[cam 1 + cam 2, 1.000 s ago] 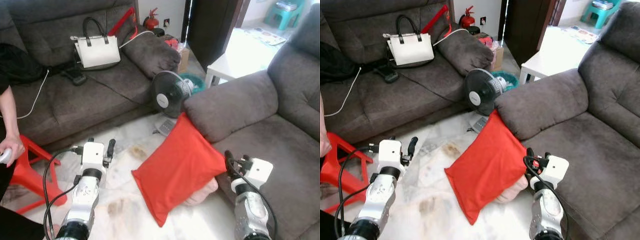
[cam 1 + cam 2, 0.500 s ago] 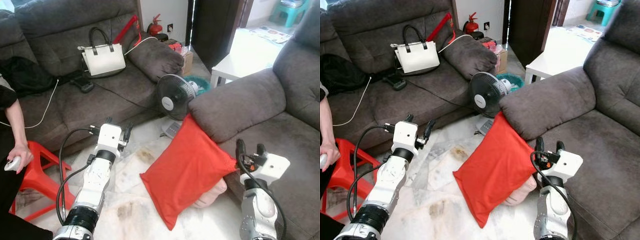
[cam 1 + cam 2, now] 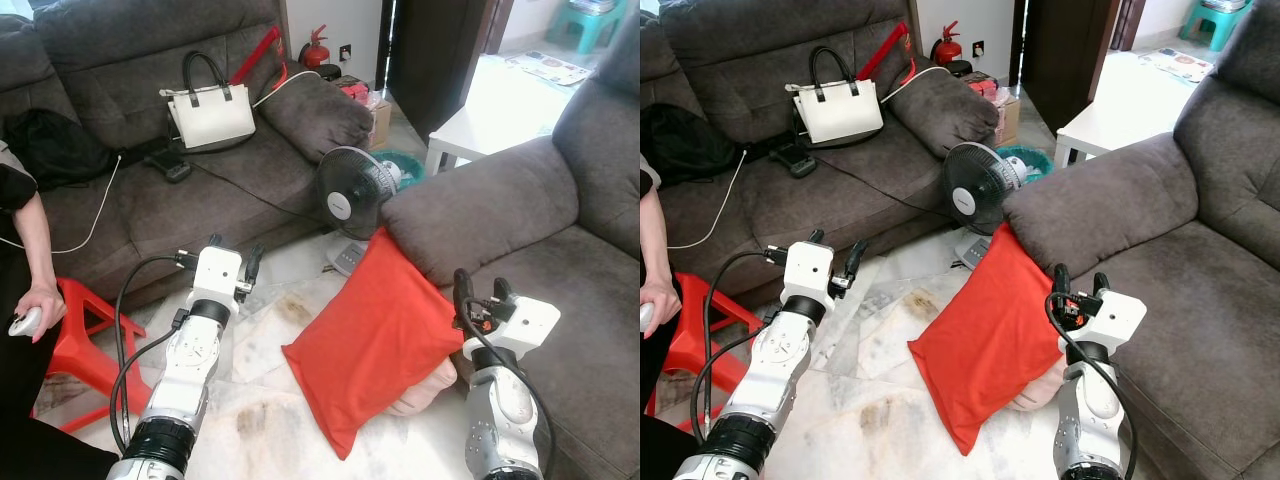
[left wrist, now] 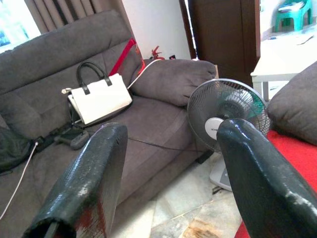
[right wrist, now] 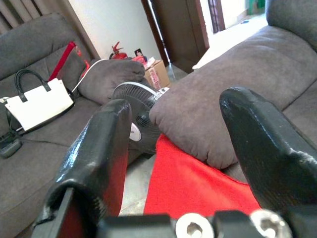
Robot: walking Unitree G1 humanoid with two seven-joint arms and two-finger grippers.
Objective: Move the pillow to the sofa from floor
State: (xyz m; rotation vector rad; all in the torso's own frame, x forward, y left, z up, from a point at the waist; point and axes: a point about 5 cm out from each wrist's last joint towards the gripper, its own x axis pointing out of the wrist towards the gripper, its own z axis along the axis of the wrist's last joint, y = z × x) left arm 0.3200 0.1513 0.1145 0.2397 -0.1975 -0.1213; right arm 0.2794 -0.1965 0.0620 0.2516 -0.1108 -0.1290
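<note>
A red pillow [image 3: 375, 340] stands tilted on the marble floor, leaning against the front of the grey sofa [image 3: 560, 290] on my right, its top corner under the sofa's armrest [image 3: 480, 205]. A pale cushion [image 3: 425, 392] pokes out beneath it. My right gripper [image 3: 479, 293] is open, just right of the pillow's upper edge, over the sofa seat's front. My left gripper [image 3: 232, 255] is open too, raised over the floor well left of the pillow. The right wrist view looks past the fingers [image 5: 96, 158] at the pillow [image 5: 198, 188].
A black standing fan [image 3: 352, 192] stands behind the pillow. A second grey sofa [image 3: 150, 190] at the back left holds a white handbag [image 3: 212, 112] and a cable. A person's arm [image 3: 35, 270] and a red stool [image 3: 75, 345] are at left. A white side table [image 3: 490, 115] stands beyond the armrest.
The camera has shifted a little. My right gripper has moved left, closer to the pillow's upper edge. The left gripper has risen; the pillow has not moved.
</note>
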